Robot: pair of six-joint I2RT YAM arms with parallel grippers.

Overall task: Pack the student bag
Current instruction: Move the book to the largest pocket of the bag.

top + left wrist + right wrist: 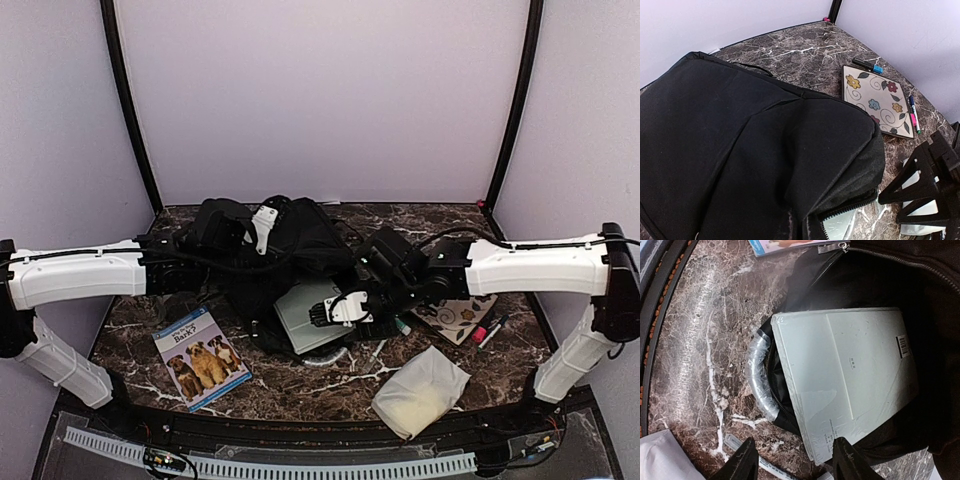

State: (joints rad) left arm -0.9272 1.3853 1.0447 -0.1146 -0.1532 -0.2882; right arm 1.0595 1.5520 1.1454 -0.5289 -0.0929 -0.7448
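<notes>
The right gripper (794, 441) hangs with jaws half spread and empty over the grey folder (850, 375) sticking out of the student bag's (300, 240) open mouth, while the left gripper (210, 240) is closed at the bag's left side.

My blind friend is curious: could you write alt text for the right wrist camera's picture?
A pale grey notebook lies half inside an open black bag on a marble table. The open gripper hangs over its near corner, beside a pen.
</notes>
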